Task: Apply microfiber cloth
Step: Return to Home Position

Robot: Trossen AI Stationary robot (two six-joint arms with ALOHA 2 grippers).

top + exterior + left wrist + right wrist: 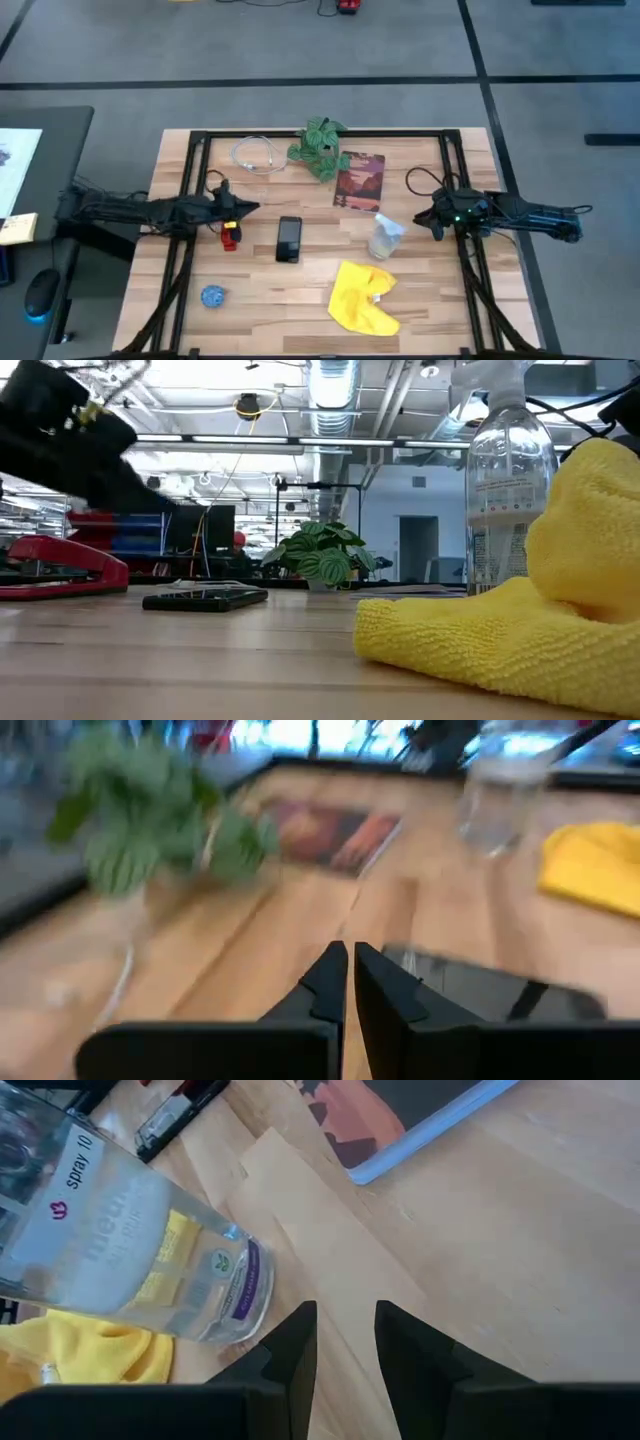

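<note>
The yellow microfiber cloth (362, 297) lies crumpled on the table near the front edge, right of centre; it fills the right foreground of the low view (520, 630). A black smartphone (289, 239) lies flat to its left. My left gripper (250, 207) hovers left of the phone, fingers shut (350, 975) and empty. My right gripper (422, 218) hangs right of a clear spray bottle (385, 236), fingers open (345, 1330) with nothing between them. Neither gripper touches the cloth.
A dark red book (358, 180) and a potted plant (320, 148) sit at the back centre, with a coiled white cable (258, 155) to their left. A red stapler (230, 233) lies by my left gripper. A small blue object (212, 296) is front left.
</note>
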